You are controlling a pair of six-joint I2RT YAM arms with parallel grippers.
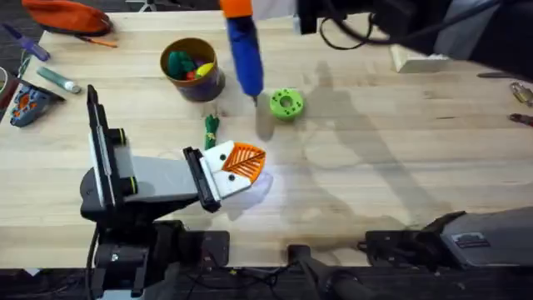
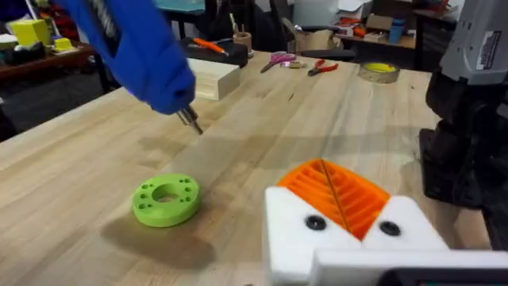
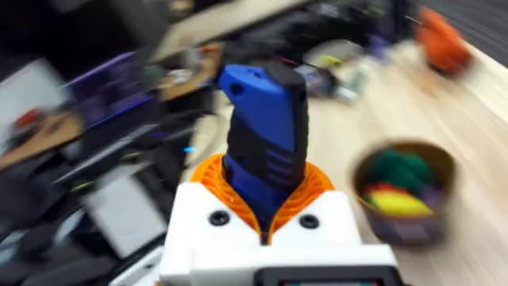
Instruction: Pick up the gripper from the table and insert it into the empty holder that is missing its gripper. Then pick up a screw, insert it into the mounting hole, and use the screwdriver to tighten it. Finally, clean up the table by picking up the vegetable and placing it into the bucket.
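Right gripper (image 3: 266, 226): clamped on the screwdriver (image 1: 244, 46), tip down, left of the green disc (image 1: 286, 103).
Left gripper (image 1: 241, 164): pads together, empty, right of the vegetable (image 1: 211, 128).
Advice: keep the driver vertical and descend slowly.

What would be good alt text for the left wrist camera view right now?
A blue screwdriver hangs tip-down above the wooden table, near a lime-green ring-shaped disc. In the foreground the left gripper has its orange ribbed pads pressed together in white brackets.
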